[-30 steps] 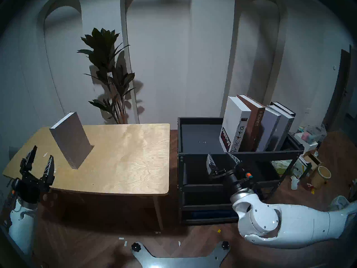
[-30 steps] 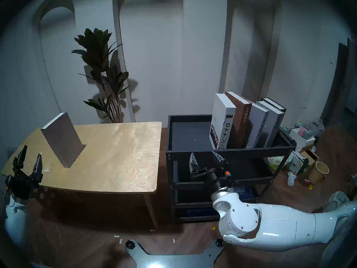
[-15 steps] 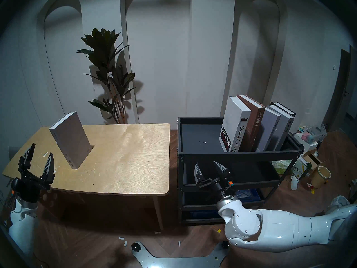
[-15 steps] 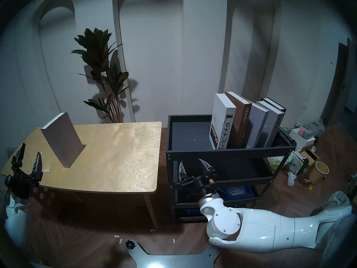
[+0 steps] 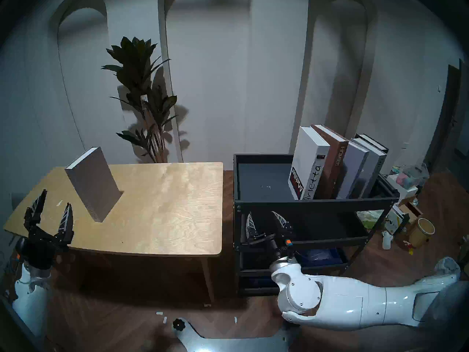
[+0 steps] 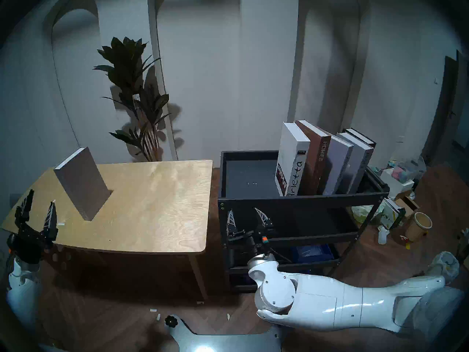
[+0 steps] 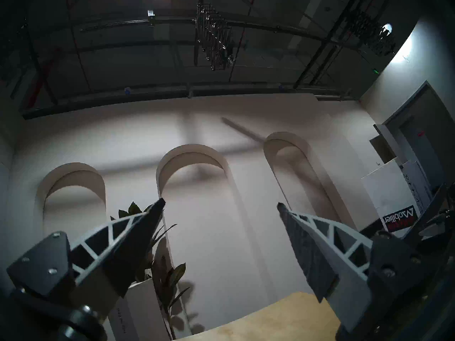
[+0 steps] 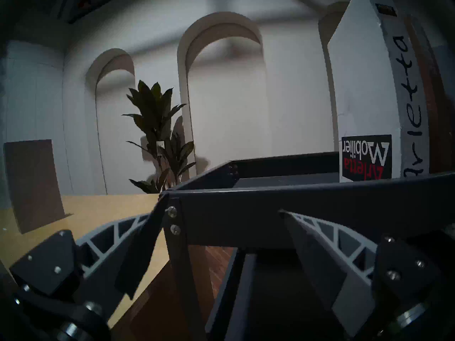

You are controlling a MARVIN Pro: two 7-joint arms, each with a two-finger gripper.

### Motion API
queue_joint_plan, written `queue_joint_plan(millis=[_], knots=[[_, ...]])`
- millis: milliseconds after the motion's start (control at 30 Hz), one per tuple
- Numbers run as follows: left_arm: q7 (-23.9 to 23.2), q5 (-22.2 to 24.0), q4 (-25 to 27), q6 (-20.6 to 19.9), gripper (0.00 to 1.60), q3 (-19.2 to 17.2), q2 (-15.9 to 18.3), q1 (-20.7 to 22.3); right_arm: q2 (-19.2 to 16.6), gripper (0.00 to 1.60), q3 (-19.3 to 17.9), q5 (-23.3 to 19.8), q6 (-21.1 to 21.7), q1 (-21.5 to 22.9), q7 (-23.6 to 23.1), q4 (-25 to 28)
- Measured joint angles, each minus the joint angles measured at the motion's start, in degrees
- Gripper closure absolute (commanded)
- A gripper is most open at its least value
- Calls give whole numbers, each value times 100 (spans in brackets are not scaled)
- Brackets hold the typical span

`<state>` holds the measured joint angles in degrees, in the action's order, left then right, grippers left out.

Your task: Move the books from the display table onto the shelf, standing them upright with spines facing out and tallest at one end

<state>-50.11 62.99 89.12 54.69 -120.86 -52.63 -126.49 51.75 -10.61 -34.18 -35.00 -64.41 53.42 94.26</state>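
A grey book [image 5: 94, 183] stands upright, leaning a little, on the left of the light wooden display table [image 5: 165, 216]. It also shows in the right wrist view [image 8: 32, 183]. My left gripper [image 5: 56, 199] is open and empty, just left of and in front of that book. On the right of the black shelf's [image 5: 314, 203] top tray stand white "Arletta" [image 5: 308, 163], brown "HOMES" [image 5: 335, 163], two grey books [image 5: 354, 168] and a black one [image 5: 371, 140]. My right gripper [image 5: 262, 214] is open and empty, below the shelf's front rim near its left corner post [image 8: 172, 210].
A tall potted plant [image 5: 144, 97] stands behind the table. Boxes, a bin and clutter [image 5: 411, 216] lie on the floor right of the shelf. The shelf's lower tiers [image 5: 330, 242] sit behind my right wrist. The robot's base plate [image 5: 228, 341] is at the bottom.
My right arm has drawn back and moved left along the shelf's front, from under the books to the left corner. My left gripper has barely shifted. The books have not moved.
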Motion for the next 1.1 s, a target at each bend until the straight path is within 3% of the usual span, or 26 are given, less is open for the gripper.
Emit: queue_joint_plan(millis=[433,700,1100], knots=[[13,21,34,12,0,5,54,-72,747,0,-21,1034,-352,-314,1273,-529],[16,181,30,14,0,42,113,-88,1068,0,-158,1723,-392,-483,1288,-795],[17,334,24,15,0,86,213,-88,1307,0,-494,2124,-384,-728,1294,-936]])
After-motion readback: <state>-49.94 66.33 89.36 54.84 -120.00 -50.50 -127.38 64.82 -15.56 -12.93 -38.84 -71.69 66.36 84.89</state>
